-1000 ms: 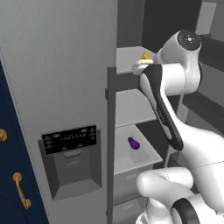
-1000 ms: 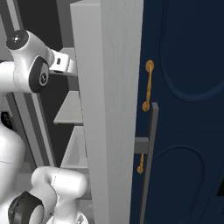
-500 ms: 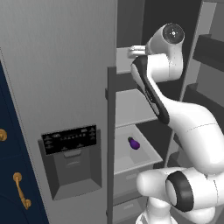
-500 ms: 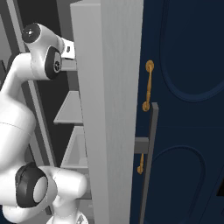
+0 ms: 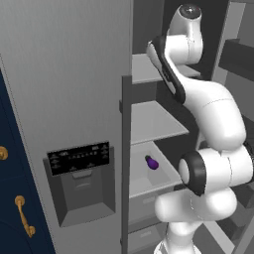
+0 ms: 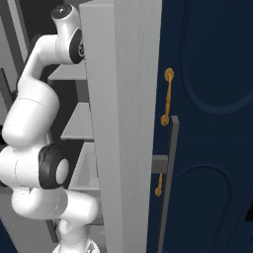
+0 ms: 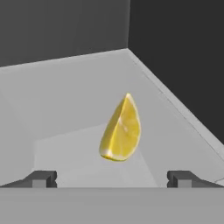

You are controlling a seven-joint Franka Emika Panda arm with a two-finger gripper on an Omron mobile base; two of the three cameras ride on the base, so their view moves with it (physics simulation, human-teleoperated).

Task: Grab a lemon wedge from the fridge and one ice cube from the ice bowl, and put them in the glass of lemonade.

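Observation:
The lemon wedge point(image 7: 121, 129), bright yellow, lies on a grey fridge shelf point(image 7: 65, 96) near the back corner. My gripper point(image 7: 113, 179) is open, and the wedge lies just ahead of it, between the lines of the two fingertips point(image 7: 41, 178) and untouched. In the left base view my arm point(image 5: 198, 99) reaches up into the open fridge point(image 5: 74, 74), over the top shelf point(image 5: 144, 69), and hides the wedge there. The ice bowl and the glass of lemonade are out of view.
A small purple eggplant point(image 5: 152, 162) lies on a lower fridge shelf. The open fridge door point(image 6: 123, 123) with its dark bar handle point(image 6: 170, 178) stands right of the arm. Navy cabinets with gold handles point(image 6: 167, 96) flank the fridge. The shelf's dark back wall point(image 7: 175, 52) is close.
My arm has swung up and further into the fridge at the top shelf. It now covers the yellow wedge that showed earlier in the left base view.

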